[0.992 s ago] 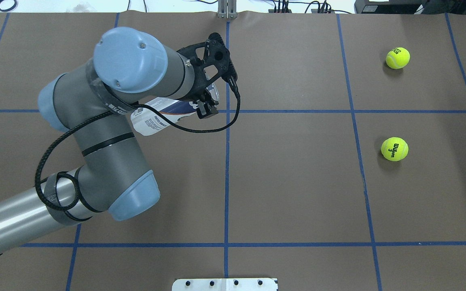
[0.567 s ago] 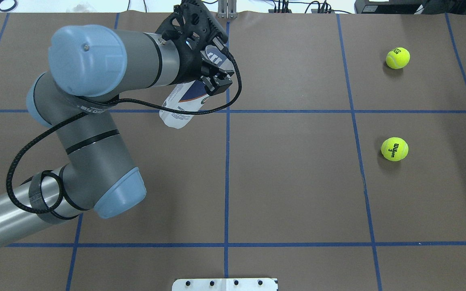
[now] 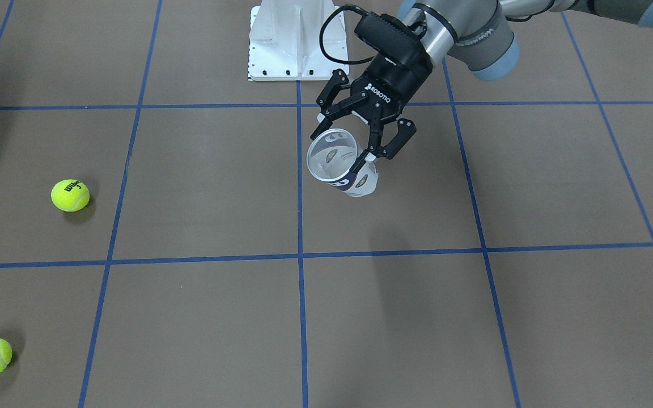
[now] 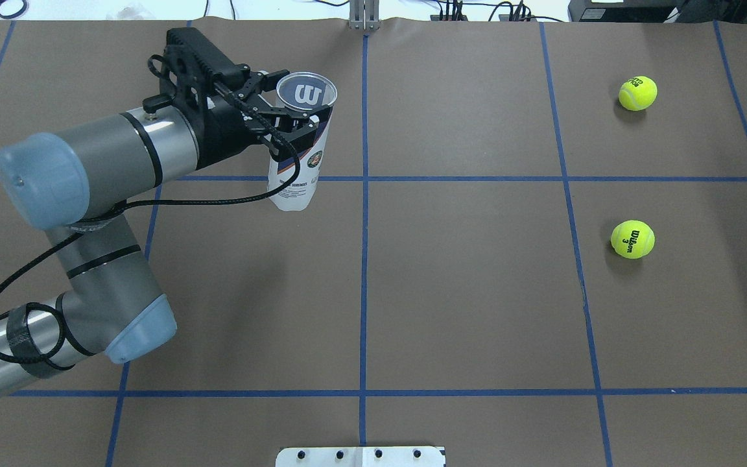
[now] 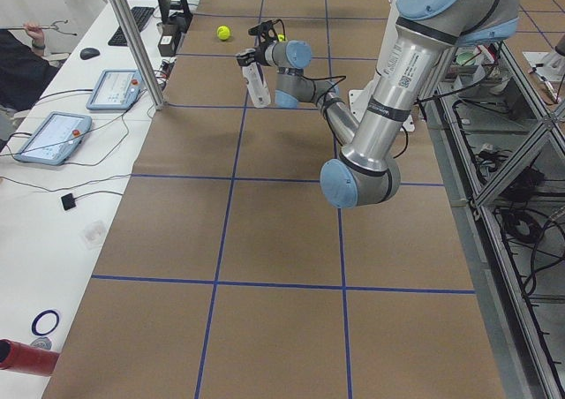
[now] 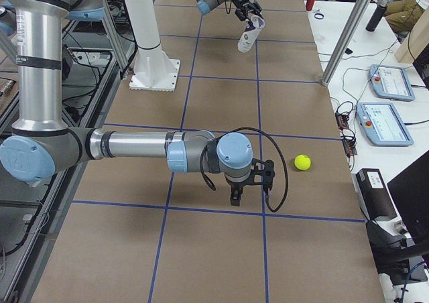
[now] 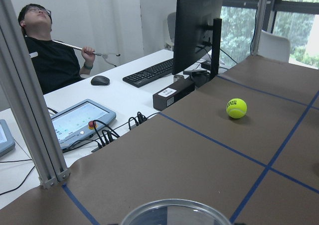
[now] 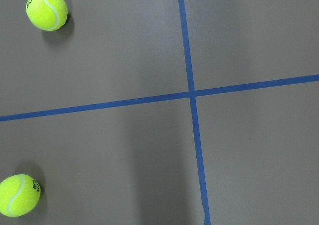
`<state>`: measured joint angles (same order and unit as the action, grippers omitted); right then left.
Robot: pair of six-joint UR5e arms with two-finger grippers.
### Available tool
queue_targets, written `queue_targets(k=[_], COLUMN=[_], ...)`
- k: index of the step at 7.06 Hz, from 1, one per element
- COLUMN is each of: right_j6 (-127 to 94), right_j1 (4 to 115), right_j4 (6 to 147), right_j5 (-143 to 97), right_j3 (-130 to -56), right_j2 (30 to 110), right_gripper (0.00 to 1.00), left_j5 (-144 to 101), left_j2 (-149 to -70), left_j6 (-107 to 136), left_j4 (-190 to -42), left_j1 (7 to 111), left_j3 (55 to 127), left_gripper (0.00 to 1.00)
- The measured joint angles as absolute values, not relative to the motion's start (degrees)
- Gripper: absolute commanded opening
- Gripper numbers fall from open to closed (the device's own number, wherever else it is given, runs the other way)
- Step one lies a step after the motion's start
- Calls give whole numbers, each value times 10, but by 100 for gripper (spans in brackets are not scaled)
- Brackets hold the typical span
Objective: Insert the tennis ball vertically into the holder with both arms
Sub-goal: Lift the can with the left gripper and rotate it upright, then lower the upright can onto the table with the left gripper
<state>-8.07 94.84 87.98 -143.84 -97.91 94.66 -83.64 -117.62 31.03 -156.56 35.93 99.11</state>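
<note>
Left fingers: the left gripper [image 4: 296,105] is clamped on the tennis-ball can [image 4: 294,178] just below its clear rim, with a black finger [image 3: 368,148] on either side of the can.
Can: mouth up, but leaning steeply. From across the table you look straight down into it. Its shadow falls apart from it on the paper. It sits just to the robot's left of the centre tape line, towards the far side of the table.
Left arm: the left arm [image 4: 107,152] reaches in from the robot's left, its black cable looping over the top of it.
Right fingers: the right gripper [image 6: 249,182] points down over the table and shows only from the side, with its fingers wide apart.
Balls: the Wilson 3 ball [image 4: 632,239] and the Roland Garros ball [image 4: 637,93] lie on the robot's right half, apart from each other and well apart from the can.
Table: brown paper [image 4: 477,292] with a blue tape grid, and a white pedestal base [image 3: 298,39] at the robot's edge.
Beyond: a person [image 7: 47,53] leans back at a white desk [image 7: 114,93] with a keyboard [image 7: 149,71] and a monitor [image 7: 197,23].
</note>
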Motion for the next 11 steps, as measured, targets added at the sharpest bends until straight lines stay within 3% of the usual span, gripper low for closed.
queue_targets(k=[2, 4, 11], right_j6=[-81, -80, -81], right_j1=[948, 948, 948], right_j4=[880, 879, 879], right_j5=[-1439, -1440, -1440], right_j3=[-979, -979, -979], right_j2=[947, 947, 947], right_gripper=[99, 99, 99], left_j5=[-760, -712, -703], left_j2=[-1167, -1167, -1177], left_j6=[325, 314, 281], left_j4=[-1769, -1864, -1901], left_j1=[332, 298, 279], left_j3=[888, 832, 797], left_gripper=[45, 42, 43])
